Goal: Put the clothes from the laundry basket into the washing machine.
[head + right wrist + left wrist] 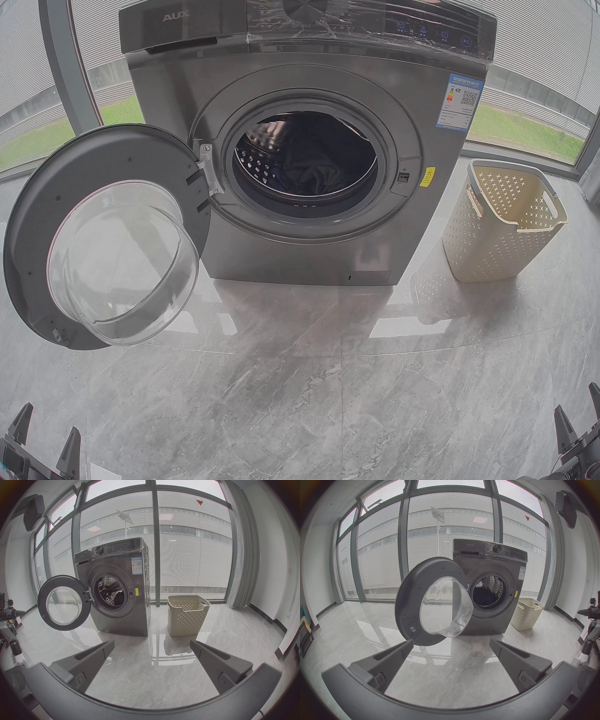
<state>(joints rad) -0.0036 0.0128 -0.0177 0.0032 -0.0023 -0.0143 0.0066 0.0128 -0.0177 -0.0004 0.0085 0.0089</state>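
- Washer (pixel 300 187): stands against the window wall with its drum mouth uncovered. Everything below is placed from it.
- Door (pixel 100 237): swung wide on the hinge at the washer's left side, its clear bowl bulging out toward the robot. Judged risk: the left arm, heading for the drum, could clip the door's rim, since the door juts into that arm's path.
- Basket (pixel 506 219): upright on the floor just beside the washer's right side, apart from it. As far as its inside shows, it holds no clothes. Judged risk: a reach into it would close on nothing, or catch a wall and tip it, since it looks light.
- Clothes (pixel 312 165): a dark heap inside the drum, low and toward the back. Whether any edge lies over the door seal cannot be told; if one does, shutting the door could pinch it.
- Left gripper (pixel 49 431): well in front of the washer, low on its door side, fingers spread apart and holding nothing.
- Right gripper (pixel 575 406): well in front of the washer, on its basket side, fingers likewise apart and bare.
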